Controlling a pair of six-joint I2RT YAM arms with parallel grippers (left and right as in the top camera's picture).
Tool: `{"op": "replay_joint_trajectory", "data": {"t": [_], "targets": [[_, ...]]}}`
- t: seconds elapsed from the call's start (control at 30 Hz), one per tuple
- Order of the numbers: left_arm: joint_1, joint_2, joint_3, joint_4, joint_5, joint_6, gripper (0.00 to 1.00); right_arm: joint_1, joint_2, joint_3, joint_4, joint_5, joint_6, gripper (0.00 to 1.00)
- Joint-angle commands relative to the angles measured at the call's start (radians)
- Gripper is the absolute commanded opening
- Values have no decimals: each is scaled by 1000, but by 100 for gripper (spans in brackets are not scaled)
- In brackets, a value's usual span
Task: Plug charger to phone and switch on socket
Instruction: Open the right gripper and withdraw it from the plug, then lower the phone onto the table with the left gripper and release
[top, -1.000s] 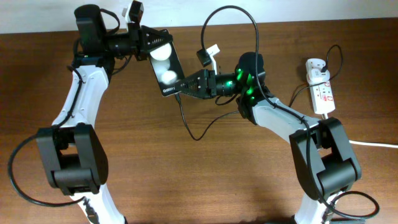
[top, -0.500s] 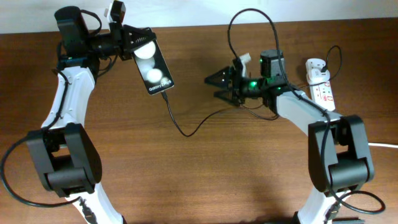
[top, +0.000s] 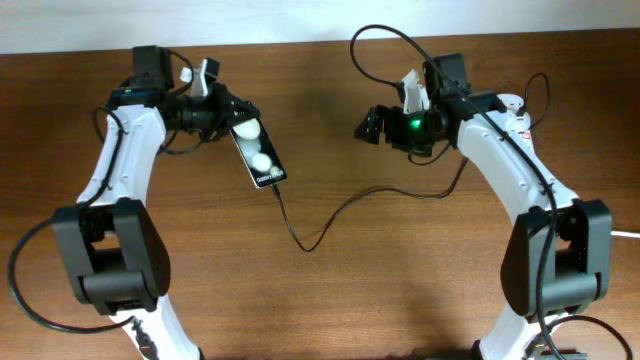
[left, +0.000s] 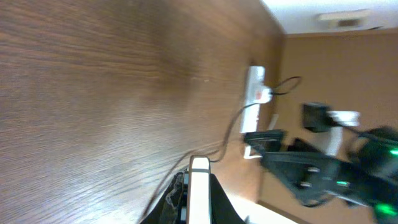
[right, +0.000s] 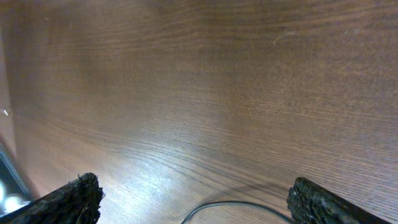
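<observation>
Overhead: my left gripper (top: 232, 124) pinched the phone (top: 260, 158) over the wooden table (top: 330, 300). The charger (top: 340, 212) ran from its lower end, apparently plugged in. My right gripper (top: 368, 124) stood spread and empty.

Left wrist: the socket (left: 254, 84) lay well apart, seemingly not yet switched.

Right wrist: mostly bare woodgrain.

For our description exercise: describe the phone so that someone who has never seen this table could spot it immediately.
Find the wooden table, then the left arm's claw near its far edge. The phone is the small black slab clamped there, a thin black cable leaving its lower end. Only it has a lit screen with two white blobs.
</observation>
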Motion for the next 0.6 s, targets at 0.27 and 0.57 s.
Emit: {"op": "replay_joint_trajectory", "data": {"t": [0.27, 0.57], "targets": [[-142, 182, 7, 105, 14, 46, 0, -6, -29, 34, -30, 23, -13, 99], [-214, 182, 7, 172, 13, 39, 0, -6, -29, 34, -48, 23, -14, 99]]}}
